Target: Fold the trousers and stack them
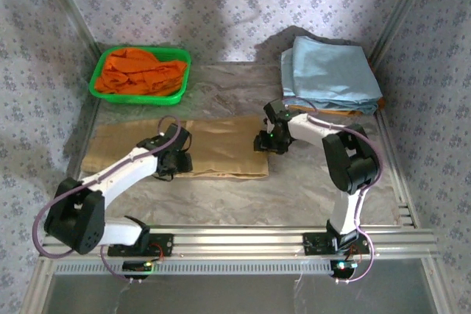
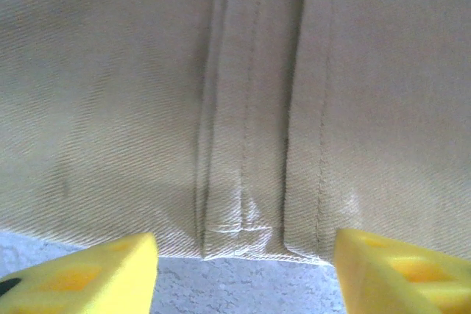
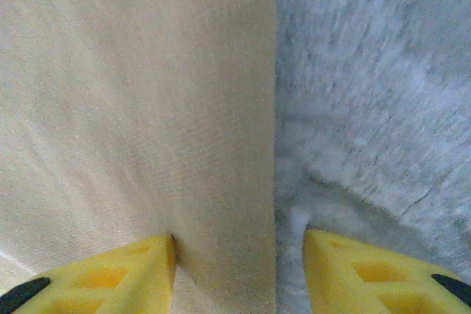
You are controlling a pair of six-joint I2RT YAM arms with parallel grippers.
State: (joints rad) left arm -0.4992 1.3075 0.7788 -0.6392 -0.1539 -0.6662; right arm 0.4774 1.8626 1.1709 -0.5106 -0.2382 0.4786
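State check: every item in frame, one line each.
trousers: lying flat on the table
left gripper: open, over the trousers' near edge
right gripper: open, straddling the trousers' right end
orange garment: crumpled in the green basket
light blue garments: folded, stacked far right

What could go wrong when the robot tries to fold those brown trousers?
The left gripper stands open at the seamed edge of the trousers, so it might pinch only one layer. The right gripper straddles the end edge with open jaws; uneven lifts could fold the cloth crooked.
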